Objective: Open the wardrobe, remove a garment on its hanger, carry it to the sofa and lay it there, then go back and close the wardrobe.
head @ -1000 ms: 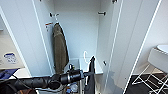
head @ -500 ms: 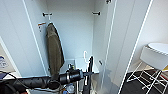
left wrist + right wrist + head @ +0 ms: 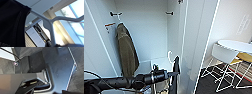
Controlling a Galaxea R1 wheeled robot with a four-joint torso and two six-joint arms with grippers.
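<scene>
The wardrobe (image 3: 146,37) stands open in the head view, white inside, with black hooks (image 3: 169,13) high on its side walls. Its right door (image 3: 196,50) is swung out toward me. My left arm reaches in from the left along the lower edge. At its end my left gripper (image 3: 169,74) is shut on the white hanger (image 3: 170,56), and the black garment (image 3: 176,70) hangs from it in front of the wardrobe's opening. In the left wrist view the hanger (image 3: 50,25) is close up, with the garment (image 3: 11,25) draped over one shoulder of it.
An olive-brown jacket (image 3: 127,52) hangs at the wardrobe's left side. To the right, on dark carpet (image 3: 209,85), stand a round white table (image 3: 236,46) and a white wire-legged chair (image 3: 224,53). The right wrist view looks down on dark carpet and my own base.
The whole head picture has shifted left, so the camera has turned right; more of the table and chair shows. My left arm keeps the hanger and garment at the same spot in the picture.
</scene>
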